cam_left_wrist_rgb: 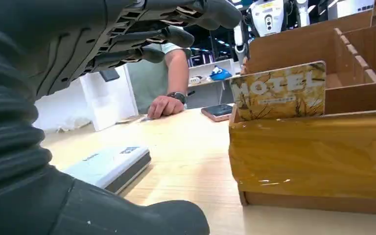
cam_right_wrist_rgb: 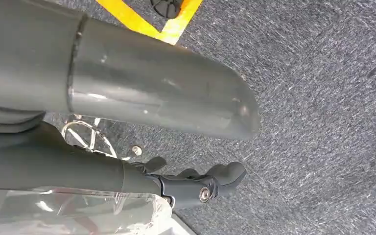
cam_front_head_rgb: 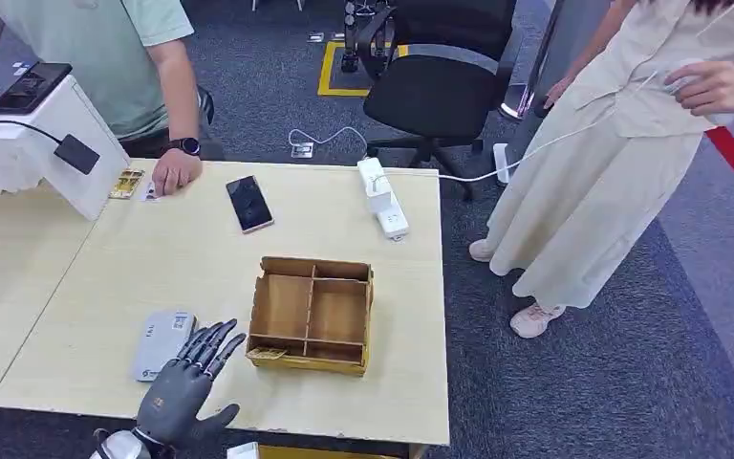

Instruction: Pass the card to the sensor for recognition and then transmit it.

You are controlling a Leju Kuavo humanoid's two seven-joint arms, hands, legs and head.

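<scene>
Left hand (cam_front_head_rgb: 183,381) — fingers spread, empty — near card (cam_front_head_rgb: 267,354).

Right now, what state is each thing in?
Left hand: open, fingers spread, holding nothing.
Right hand: hanging over the carpet, fingers extended, empty.
Yellow hotel card: standing upright in the box's front slot.
Brown divided cardboard box: open-topped.
Black smartphone: flat, screen dark.

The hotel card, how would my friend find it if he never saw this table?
Look at the pale wooden table, then the brown divided box near its front edge. The hotel card stands in the narrow front slot, at the end nearest the robot's left hand: golden-yellow, printed HOTEL, unlike the grey-white device lying beside the hand.
</scene>
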